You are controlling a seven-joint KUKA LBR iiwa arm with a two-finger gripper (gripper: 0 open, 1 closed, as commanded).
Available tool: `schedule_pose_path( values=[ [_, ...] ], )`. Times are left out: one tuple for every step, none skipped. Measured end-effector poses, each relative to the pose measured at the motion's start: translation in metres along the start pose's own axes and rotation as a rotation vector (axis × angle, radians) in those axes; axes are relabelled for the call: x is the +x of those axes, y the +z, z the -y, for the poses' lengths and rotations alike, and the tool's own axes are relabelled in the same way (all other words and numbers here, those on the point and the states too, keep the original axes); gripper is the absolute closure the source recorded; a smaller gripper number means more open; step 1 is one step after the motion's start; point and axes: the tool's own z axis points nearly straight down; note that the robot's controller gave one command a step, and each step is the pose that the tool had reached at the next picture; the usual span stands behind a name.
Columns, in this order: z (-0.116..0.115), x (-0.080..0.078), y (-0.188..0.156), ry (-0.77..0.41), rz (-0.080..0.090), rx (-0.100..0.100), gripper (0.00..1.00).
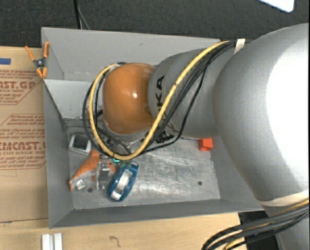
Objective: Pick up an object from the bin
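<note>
So the gripper (104,170) sits low in the near-left corner of the bin (176,173), tucked under the orange wrist cover (126,100), and honestly I can't tell if it's open or clamped. Just beside it are a blue oval thing (121,184) on the right and an orange piece (85,169) on the left. I'd drop straight down on just one, since they're crowded together and the left wall is close. The floor's flat grey metal, mostly bare to the right, bar a small orange block (205,144).
</note>
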Motion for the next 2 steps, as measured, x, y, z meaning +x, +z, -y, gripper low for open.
schedule_pose_path(
  values=[
    [0.001,-0.002,-0.004,0.002,0.007,-0.002,0.00],
    [0.027,-0.012,0.059,-0.029,0.012,-0.003,0.00]
  ],
)
